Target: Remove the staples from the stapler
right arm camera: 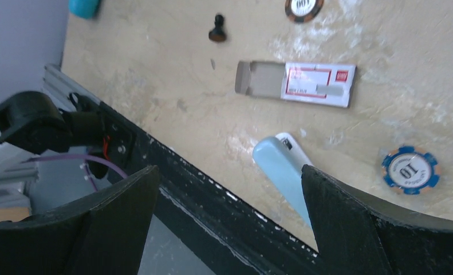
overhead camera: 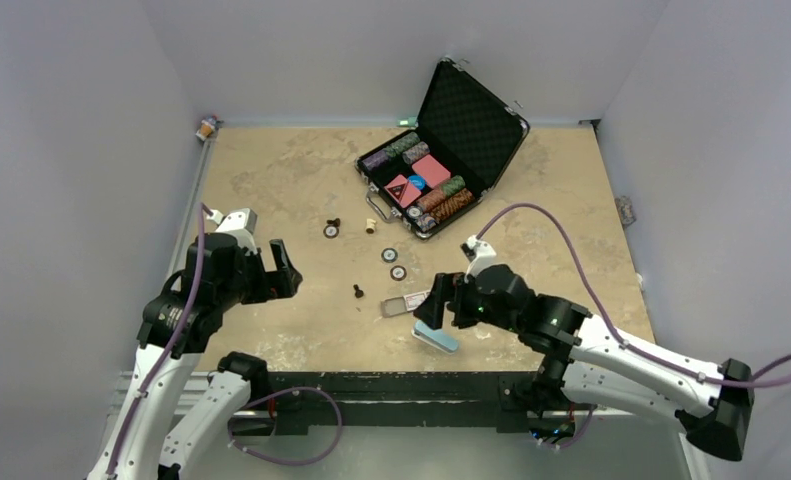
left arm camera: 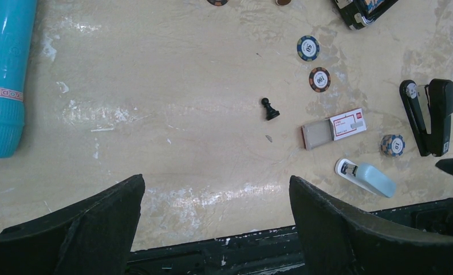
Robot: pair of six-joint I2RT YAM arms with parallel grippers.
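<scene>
Stapler (left arm camera: 427,117): black and slim, lying on the surface (left arm camera: 155,86) to the right-arm side of the small cardboard box (left arm camera: 334,127). Its two long parts are splayed at the far end and joined at the near end, with a silvery round mark at the tip of the thinner part. The right arm hides it in the overhead view, and whether staples sit inside cannot be told. Poker chip marked 10 (left arm camera: 393,144): between box and stapler. Pale teal stapler (left arm camera: 373,179): just beside the box, toward the surface's near edge. Black pawn (left arm camera: 270,109): near the box, on its left-arm side. Two more chips (left arm camera: 319,79): just beyond the box. Open black carrying case (overhead camera: 471,120): well beyond the box, lid raised, chip stacks inside. Blue tube (left arm camera: 3,74): well apart from the box, left-arm side. Left pincer (left arm camera: 215,183): jaws wide, empty, well left of the box. Right pincer (right arm camera: 229,177): jaws wide, empty, above the teal stapler near the box.
</scene>
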